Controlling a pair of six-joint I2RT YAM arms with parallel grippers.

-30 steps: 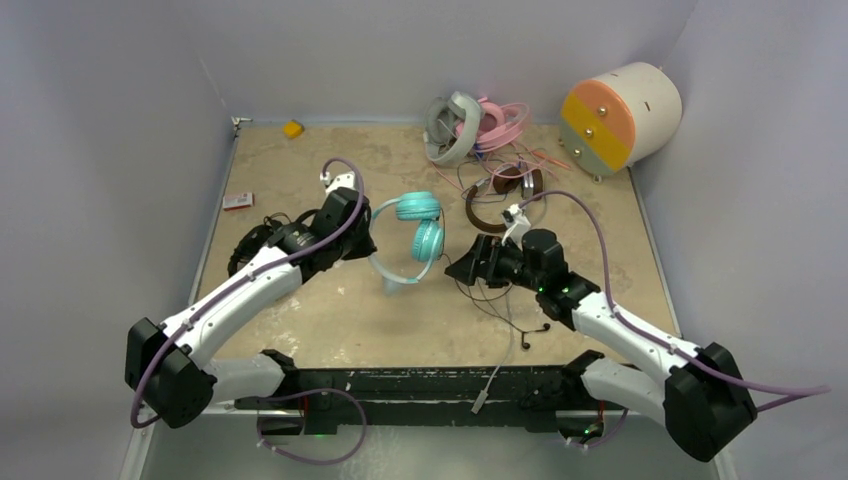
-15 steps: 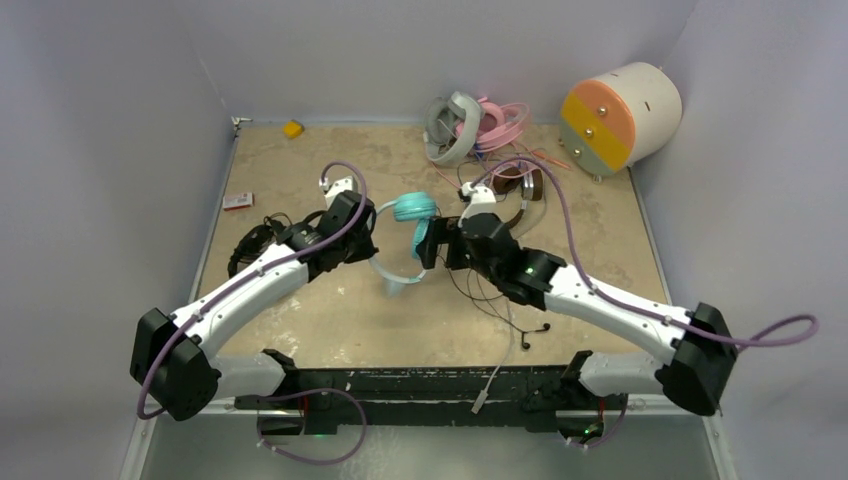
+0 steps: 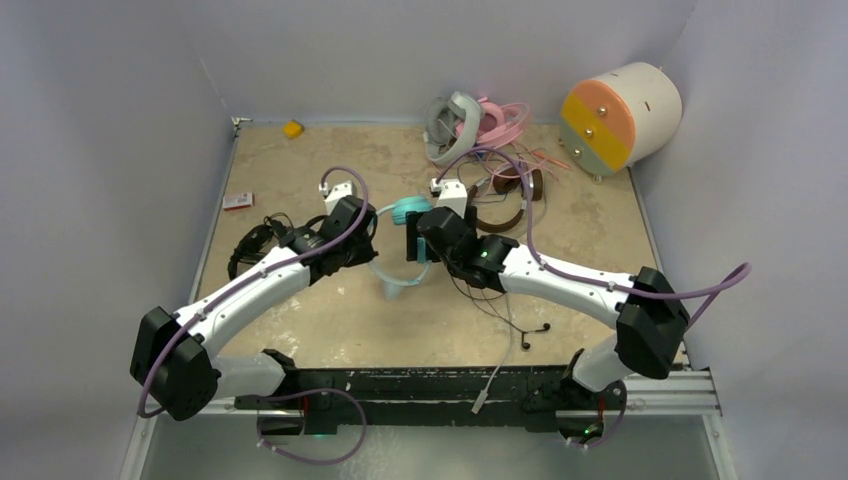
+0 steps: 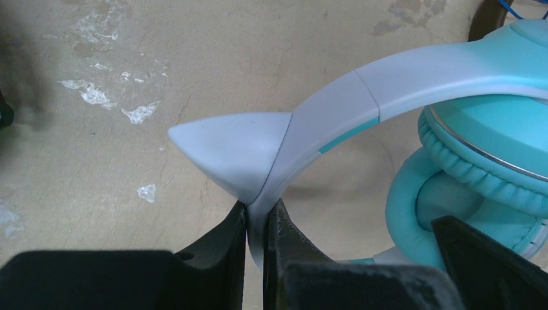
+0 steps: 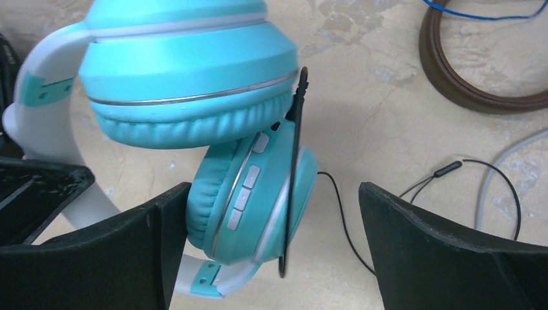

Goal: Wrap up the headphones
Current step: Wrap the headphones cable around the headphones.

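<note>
Here the teal-and-white headphones [image 3: 404, 209], padded cups folded together, are mid table [image 3: 330, 310]; left fingers [image 4: 276, 227] at their 9 o'clock pinch the white headband, right fingers [image 5: 439, 245] at 3 o'clock gape wide, empty

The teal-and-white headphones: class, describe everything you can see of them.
The teal-and-white headphones look like smooth plastic: a white headband with a pointed ear-shaped fin, two teal cups with ribbed cushions, silver trim, side buttons. The cups fold together, one over the other. A thin black cable hangs across the lower cup. The left hand is shut on the headband; the right hand stands open around the lower cup. They are near the table's middle.
</note>
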